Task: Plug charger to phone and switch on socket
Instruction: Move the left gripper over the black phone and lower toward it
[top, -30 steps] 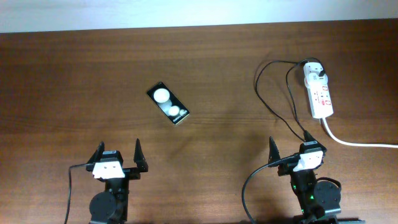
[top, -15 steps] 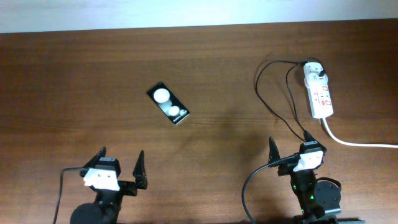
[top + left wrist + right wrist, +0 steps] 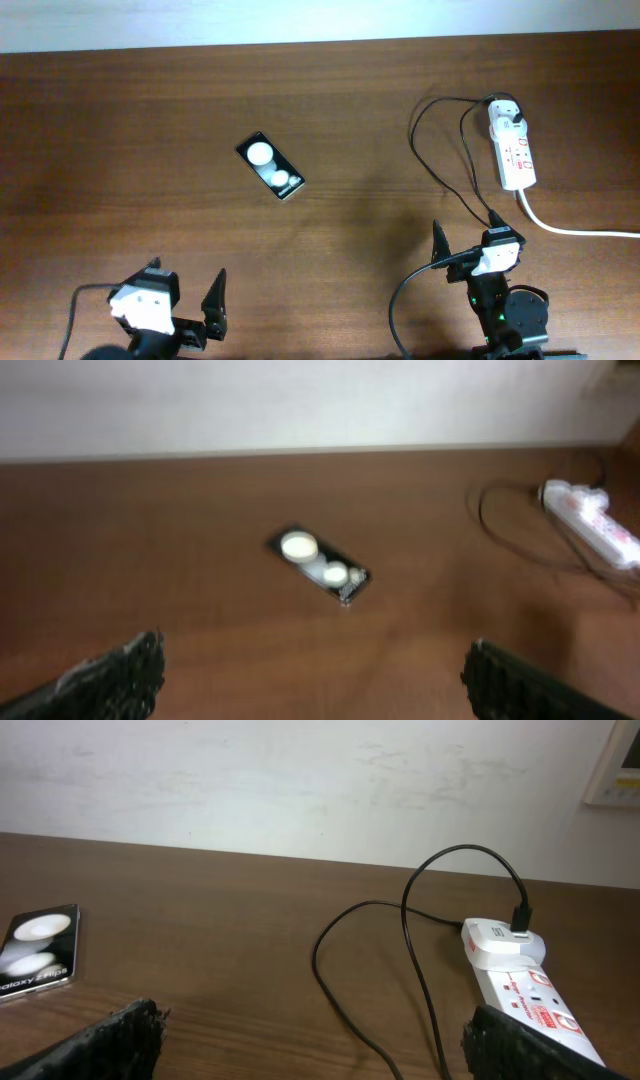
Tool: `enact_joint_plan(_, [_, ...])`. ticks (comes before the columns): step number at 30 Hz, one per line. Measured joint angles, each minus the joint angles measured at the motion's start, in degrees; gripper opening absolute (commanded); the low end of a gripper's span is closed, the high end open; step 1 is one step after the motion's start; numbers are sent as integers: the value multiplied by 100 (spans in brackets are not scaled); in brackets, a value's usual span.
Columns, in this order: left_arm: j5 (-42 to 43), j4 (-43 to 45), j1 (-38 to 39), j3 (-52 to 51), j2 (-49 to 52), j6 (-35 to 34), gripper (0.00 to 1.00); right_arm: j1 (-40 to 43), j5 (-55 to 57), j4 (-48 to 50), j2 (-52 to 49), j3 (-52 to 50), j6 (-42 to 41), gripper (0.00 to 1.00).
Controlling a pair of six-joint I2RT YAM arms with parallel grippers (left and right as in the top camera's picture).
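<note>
Spreading wide and gripping nothing, the left fingers (image 3: 110, 675) frame bare wood in their own wrist view, and from overhead they (image 3: 216, 290) sit at the near edge of the worktop (image 3: 120, 120), toward its left corner. The right fingers (image 3: 520, 1045) are likewise parted and empty, poised at the near edge on the right side (image 3: 437, 245).

Out from the left pair, the phone (image 3: 270, 166) lies flat and skewed, left of the worktop's centre and well apart from both arms, its two white circles facing up. Out from the right pair, the charger (image 3: 440, 170) loops its thin black cable across the wood; its white adapter looks already seated in the far end of the socket (image 3: 513, 150), which lies near the right edge toward the far corner, with its thick white cord (image 3: 570, 228) trailing off that edge. The cable runs down close to the right fingers, but its connector tip is not clearly visible in any view.

My reading is that the job is at its very start: nothing is grasped, phone and cable are unjoined. The next move likely calls for finding the loose tip, pinching it just behind the connector, and carrying it to the phone's port edge while the other arm steadies the phone; the switch comes last, and its present position I cannot tell
</note>
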State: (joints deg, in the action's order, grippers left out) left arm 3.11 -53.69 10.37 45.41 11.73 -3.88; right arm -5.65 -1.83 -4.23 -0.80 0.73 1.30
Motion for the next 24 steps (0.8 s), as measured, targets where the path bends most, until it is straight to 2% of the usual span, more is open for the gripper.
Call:
enact_joint_plan(3, [345, -490, 0, 323, 802, -2, 99, 0, -2, 2, 2, -2, 2, 99])
enact_joint_plan(6, [1069, -804, 0, 850, 2124, -2, 99, 0, -2, 2, 11, 0, 0, 99])
enact_joint_plan(9, [1342, -1558, 0, 1403, 3303, -4, 99, 0, -2, 0, 15, 0, -2, 99])
enact_joint_plan(11, [1808, -2009, 0, 1482, 3875, -2, 99, 0, -2, 0, 15, 0, -2, 99])
enact_joint_plan(15, [2162, -2181, 0, 1486, 4522, -2, 99, 0, 0, 0, 15, 0, 0, 99])
enact_joint_plan(21, [2723, -1687, 0, 1486, 5064, -46, 99, 0, -2, 0, 15, 0, 2, 99])
enact_joint_plan(24, [2236, -1644, 0, 1486, 5064, -1088, 99, 0, -2, 0, 17, 0, 2, 99])
